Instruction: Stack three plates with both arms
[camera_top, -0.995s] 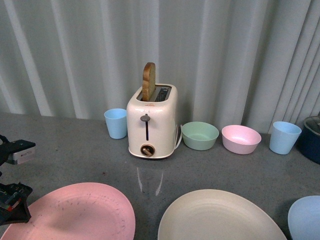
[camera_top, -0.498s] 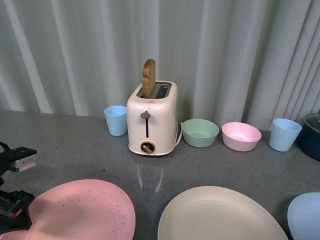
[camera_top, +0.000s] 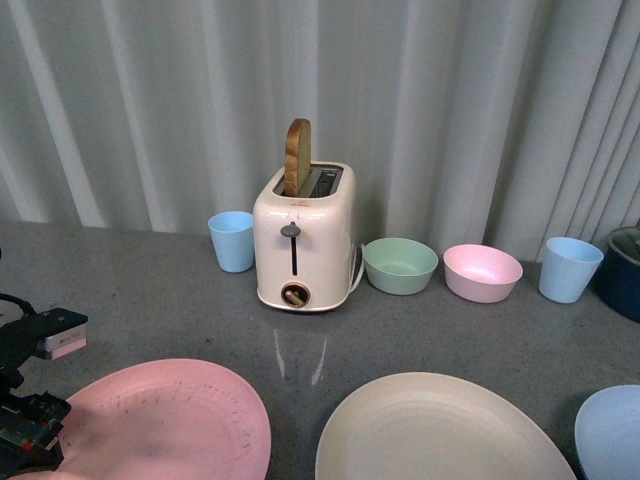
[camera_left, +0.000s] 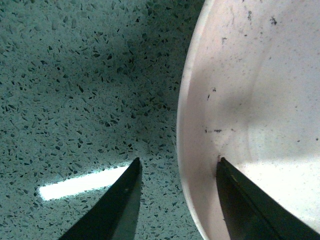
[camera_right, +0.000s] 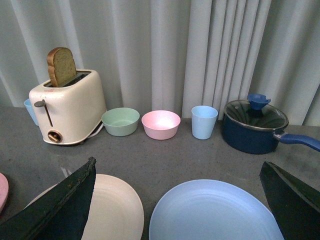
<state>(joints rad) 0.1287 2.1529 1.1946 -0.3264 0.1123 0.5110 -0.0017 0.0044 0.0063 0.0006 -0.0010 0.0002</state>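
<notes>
The pink plate (camera_top: 165, 425) with dark scuffs lies flat at the front left; the cream plate (camera_top: 440, 432) lies beside it in the front middle, and the light blue plate (camera_top: 610, 430) at the front right edge. My left gripper (camera_top: 25, 395) is open at the pink plate's left rim. In the left wrist view it (camera_left: 177, 172) straddles that rim (camera_left: 192, 150), one jaw over the plate, one over the table. My right gripper (camera_right: 177, 172) is open and empty above the light blue plate (camera_right: 215, 212), with the cream plate (camera_right: 112, 210) beside it. It is out of the front view.
A cream toaster (camera_top: 303, 240) with a bread slice stands at the back. Light blue cups (camera_top: 231, 243) (camera_top: 569, 270), a green bowl (camera_top: 400, 267) and a pink bowl (camera_top: 482, 275) line the back beside it. A blue lidded pot (camera_right: 255, 125) sits at the far right. Grey curtain behind.
My left gripper has shifted a little right and down at the pink plate's left rim. Half a second ago the plate lay flat; now it still lies flat.
</notes>
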